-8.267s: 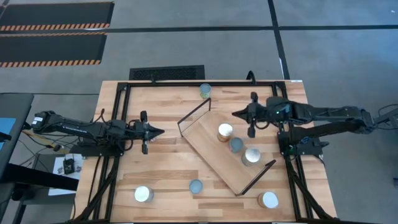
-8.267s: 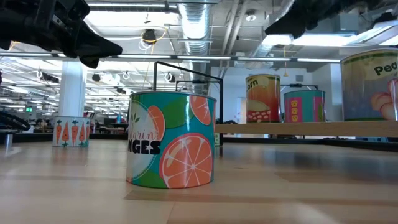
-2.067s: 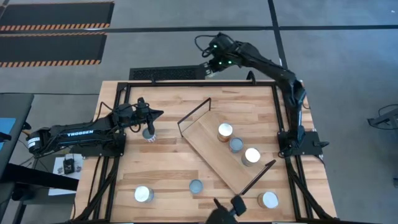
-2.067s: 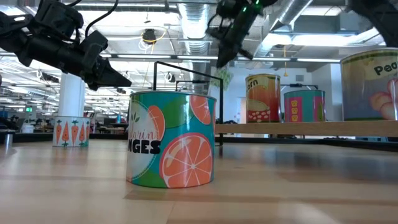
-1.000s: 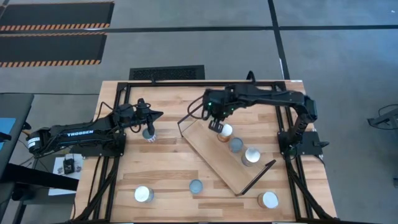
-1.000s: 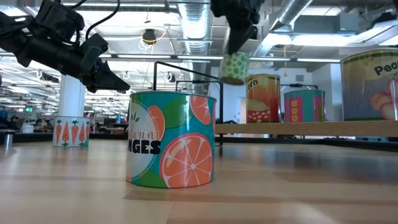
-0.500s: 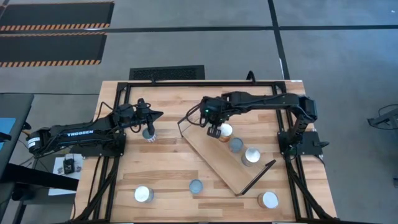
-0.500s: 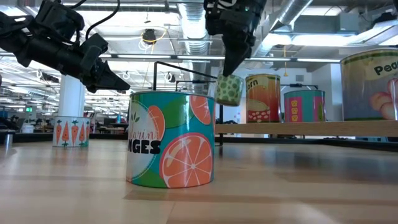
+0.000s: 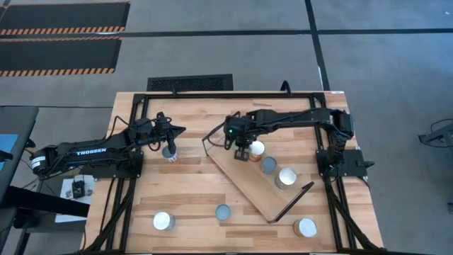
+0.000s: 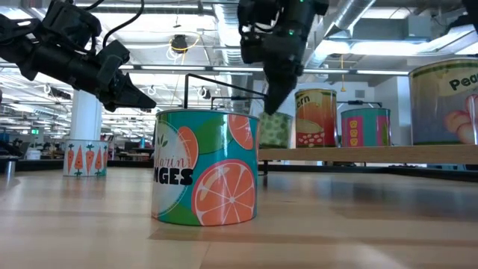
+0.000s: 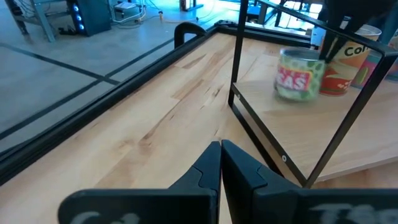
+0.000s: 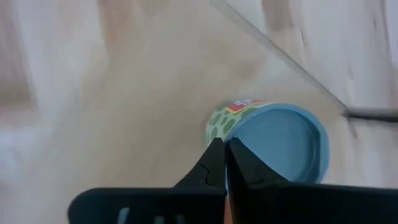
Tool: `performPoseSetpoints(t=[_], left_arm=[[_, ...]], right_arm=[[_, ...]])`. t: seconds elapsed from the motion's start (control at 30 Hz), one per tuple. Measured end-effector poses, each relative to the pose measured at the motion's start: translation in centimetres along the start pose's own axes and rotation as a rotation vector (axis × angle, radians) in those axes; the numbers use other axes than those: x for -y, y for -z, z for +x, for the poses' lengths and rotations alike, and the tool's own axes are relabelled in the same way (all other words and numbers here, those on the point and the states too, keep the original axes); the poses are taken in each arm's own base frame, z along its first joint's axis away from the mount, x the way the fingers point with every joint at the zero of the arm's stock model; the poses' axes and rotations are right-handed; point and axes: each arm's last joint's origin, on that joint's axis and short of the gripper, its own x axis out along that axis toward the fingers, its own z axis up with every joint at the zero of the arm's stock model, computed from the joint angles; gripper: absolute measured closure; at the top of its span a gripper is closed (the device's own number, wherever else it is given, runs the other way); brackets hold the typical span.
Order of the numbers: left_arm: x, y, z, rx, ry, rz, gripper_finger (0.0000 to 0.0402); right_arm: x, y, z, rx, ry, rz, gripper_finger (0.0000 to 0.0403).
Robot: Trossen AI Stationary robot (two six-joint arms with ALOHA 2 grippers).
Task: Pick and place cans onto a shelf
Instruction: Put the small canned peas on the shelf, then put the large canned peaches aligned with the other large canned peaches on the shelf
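A green-dotted can [image 10: 275, 128] with a pale-blue top [image 12: 283, 146] hangs under my right gripper [image 9: 241, 150], which is shut on it over the far-left end of the shelf [image 9: 241, 174]. Whether its bottom touches the board I cannot tell. Three more cans [image 9: 269, 164] stand in a row on the shelf. My left gripper [image 9: 185, 130] is shut and holds nothing, above the table's left half beside a can [image 9: 170, 151]. The left wrist view shows the hanging can [image 11: 300, 74] behind the shelf's black wire frame [image 11: 236, 62]. My right gripper pinches the can's top rim [image 12: 231, 132] between its two fingers, on one side of the lid. The fingers come steeply from above, pointing down. The can hangs roughly upright below them, at the level of the shelf board.
Loose cans stand on the table near the front: one at front left [image 9: 163, 221], one in the middle [image 9: 223, 212], one at front right [image 9: 306, 227]. A large orange-print can [image 10: 205, 166] fills the low view's foreground. Black rails [image 9: 212, 95] edge the table.
My right gripper has come down with the green can and a little toward the table's left and near edge, from above the shelf's wire frame down to board level. The can stays hanging under the fingers.
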Motion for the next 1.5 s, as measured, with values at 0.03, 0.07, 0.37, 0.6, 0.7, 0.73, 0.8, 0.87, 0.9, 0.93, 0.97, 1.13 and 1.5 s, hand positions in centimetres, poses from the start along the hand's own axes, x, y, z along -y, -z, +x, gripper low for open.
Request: performPoseSetpoints(t=[0.03, 0.07, 0.37, 0.6, 0.7, 0.73, 0.8, 0.87, 0.9, 0.93, 0.97, 1.13, 1.5], left_arm=[[0.0, 0.0, 0.0, -0.002, -0.001, 0.0, 0.0401], [0.0, 0.0, 0.0, -0.003, 0.0, 0.0, 0.0401], [0.0, 0.0, 0.0, -0.002, -0.001, 0.001, 0.0401], [0.0, 0.0, 0.0, -0.002, -0.002, 0.001, 0.0401], [0.0, 0.0, 0.0, -0.002, -0.002, 0.001, 0.0401], [0.0, 0.0, 0.0, -0.002, -0.002, 0.002, 0.0401], [0.0, 0.0, 0.0, -0.002, -0.002, 0.002, 0.0401], [0.0, 0.0, 0.0, -0.002, -0.002, 0.002, 0.0401], [0.0, 0.0, 0.0, -0.002, -0.002, 0.002, 0.0401], [0.0, 0.0, 0.0, -0.002, -0.002, 0.002, 0.0401], [0.0, 0.0, 0.0, -0.002, -0.002, 0.002, 0.0401], [0.0, 0.0, 0.0, -0.002, -0.002, 0.002, 0.0401], [0.0, 0.0, 0.0, 0.001, 0.006, 0.003, 0.0401]], right_arm=[[-0.1, -0.2, 0.4, 0.003, -0.006, -0.006, 0.0393], [-0.2, -0.2, 0.7, -0.001, -0.011, -0.01, 0.0393], [-0.2, 0.1, 1.2, -0.051, -0.008, -0.007, 0.0392], [-0.1, 0.1, 1.1, -0.049, -0.005, -0.007, 0.0366], [-0.1, 0.1, 1.1, -0.045, 0.004, -0.002, 0.0341], [0.0, 0.1, 1.1, -0.043, 0.014, 0.003, 0.0333], [0.0, 0.0, 0.9, -0.045, 0.04, 0.004, 0.0316], [-0.2, -0.4, 0.2, -0.034, 0.055, -0.005, 0.03], [-0.2, -0.7, -0.2, -0.022, 0.056, -0.015, 0.0292], [-0.3, -0.9, -0.7, -0.014, 0.054, -0.031, 0.0285], [-0.5, -1.1, -1.1, -0.007, 0.052, -0.043, 0.0279], [-1.7, -1.7, -3.4, 0.011, 0.041, -0.123, 0.0282], [-5.2, 2.1, -12.1, 0.2, 0.156, -0.224, 0.0391]])
